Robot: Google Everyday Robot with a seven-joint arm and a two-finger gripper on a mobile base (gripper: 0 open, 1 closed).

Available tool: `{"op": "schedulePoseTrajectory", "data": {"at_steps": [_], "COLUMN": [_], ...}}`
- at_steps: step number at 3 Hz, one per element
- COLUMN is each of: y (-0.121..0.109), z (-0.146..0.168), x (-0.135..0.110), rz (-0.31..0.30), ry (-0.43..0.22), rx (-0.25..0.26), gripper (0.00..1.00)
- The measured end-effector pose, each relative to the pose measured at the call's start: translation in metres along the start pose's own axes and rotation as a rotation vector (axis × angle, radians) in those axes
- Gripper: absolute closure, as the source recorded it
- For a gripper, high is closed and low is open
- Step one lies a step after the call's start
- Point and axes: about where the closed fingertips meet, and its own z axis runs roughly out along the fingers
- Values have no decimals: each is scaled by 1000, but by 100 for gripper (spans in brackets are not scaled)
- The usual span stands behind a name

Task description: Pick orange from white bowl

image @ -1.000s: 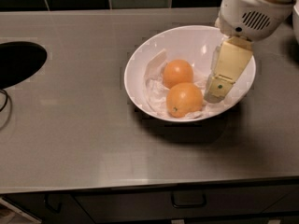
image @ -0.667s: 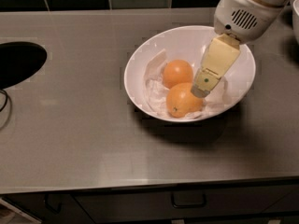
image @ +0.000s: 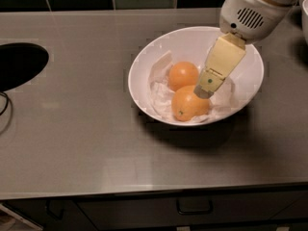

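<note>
The white bowl sits on the steel counter, right of centre. Two oranges lie in it on crumpled white paper. The orange, deeper in colour with a small dark stem dot, is at the front. A paler orange lies just behind it. My gripper reaches down over the bowl from the upper right. Its cream-coloured tip hovers above the upper right side of the front orange. The white arm housing hangs over the bowl's far right rim.
A dark oval opening is cut into the counter at the left, with a thin cable below it. Dark tiles run along the back. A white object shows at the right edge. A drawer handle sits below the counter's front edge.
My gripper has moved left and down over the bowl, from near the right wall to the front orange. The oranges and the bowl have not moved.
</note>
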Motion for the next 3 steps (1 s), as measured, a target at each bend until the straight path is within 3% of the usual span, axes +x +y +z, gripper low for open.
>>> {"op": "schedulePoseTrajectory", "data": {"at_steps": [1,3], "y": [-1,10], "z": [2,18], "x": [-3,-11], "rz": [36,224], "ry": [-6,-66], "rx": [1,21], "gripper": [0,0]}}
